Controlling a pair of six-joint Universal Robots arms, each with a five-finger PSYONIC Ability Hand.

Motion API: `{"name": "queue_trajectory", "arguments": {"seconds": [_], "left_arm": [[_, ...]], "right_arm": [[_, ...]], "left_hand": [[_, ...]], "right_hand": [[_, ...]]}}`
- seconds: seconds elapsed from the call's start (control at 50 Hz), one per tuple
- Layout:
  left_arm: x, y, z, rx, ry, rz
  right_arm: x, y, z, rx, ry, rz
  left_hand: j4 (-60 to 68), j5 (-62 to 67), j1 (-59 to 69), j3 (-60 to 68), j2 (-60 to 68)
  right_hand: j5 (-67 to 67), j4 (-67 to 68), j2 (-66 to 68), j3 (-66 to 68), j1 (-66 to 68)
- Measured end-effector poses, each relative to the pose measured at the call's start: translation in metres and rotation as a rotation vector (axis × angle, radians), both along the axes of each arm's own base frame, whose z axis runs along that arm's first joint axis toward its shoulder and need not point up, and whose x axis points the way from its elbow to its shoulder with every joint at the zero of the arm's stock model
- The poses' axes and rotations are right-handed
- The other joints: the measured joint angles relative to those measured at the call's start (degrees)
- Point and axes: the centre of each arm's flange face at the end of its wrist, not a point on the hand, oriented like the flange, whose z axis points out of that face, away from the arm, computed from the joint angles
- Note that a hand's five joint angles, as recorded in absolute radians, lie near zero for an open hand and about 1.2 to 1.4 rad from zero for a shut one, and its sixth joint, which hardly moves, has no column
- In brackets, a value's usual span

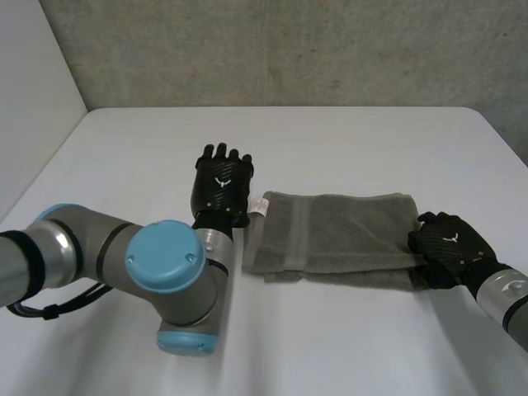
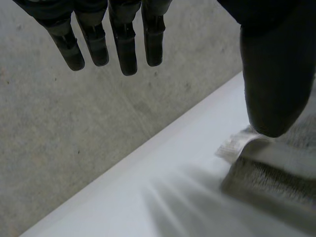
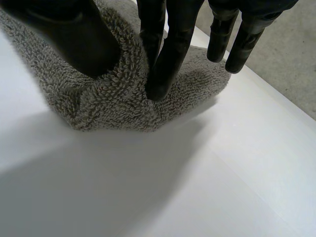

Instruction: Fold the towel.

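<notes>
Towel [image 1: 338,235], grey, folded, lies centre-right on white table [image 1: 330,140] in head view; left hand [image 1: 220,186] just beside its white label [image 1: 262,205], right hand [image 1: 445,243] at opposite end. L wrist view: fingers [image 2: 123,44] straight, released, thumb near label. R wrist view: fingers [image 3: 168,59] & thumb pinch towel's end.

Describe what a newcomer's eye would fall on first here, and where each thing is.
A grey towel, folded into a strip, lies across the white table. The right hand pinches one end of it, while the left hand is open beside the other end, by its label.
</notes>
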Motion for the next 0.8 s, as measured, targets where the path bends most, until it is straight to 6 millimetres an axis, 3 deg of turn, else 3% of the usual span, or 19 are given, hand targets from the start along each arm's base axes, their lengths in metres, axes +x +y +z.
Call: {"name": "queue_trajectory", "arguments": {"seconds": [0.24,0.42,0.58,0.8], "left_arm": [[0.001,0.045,0.010,0.019,-0.008,-0.077],[0.005,0.050,0.011,0.024,-0.011,-0.080],[0.006,0.047,0.013,0.021,-0.008,-0.071],[0.004,0.055,0.018,0.033,0.014,-0.093]], "right_arm": [[-0.005,-0.001,0.004,-0.011,-0.004,-0.016],[-0.013,-0.003,0.008,-0.023,-0.009,-0.037],[-0.033,-0.012,0.011,-0.027,-0.008,-0.109],[-0.049,-0.014,0.012,0.044,-0.023,-0.169]], "left_hand": [[0.0,-0.3,0.0,0.0,0.0],[0.0,-0.4,0.0,0.0,0.0],[0.0,-0.6,0.0,0.0,0.0],[0.0,-0.3,0.0,0.0,0.0]], "right_hand": [[1.7,0.0,1.6,0.0,1.2],[1.7,0.0,1.6,0.0,1.4],[1.7,0.0,1.6,0.0,1.4],[-50.1,0.0,-44.7,0.0,-45.0]]}}
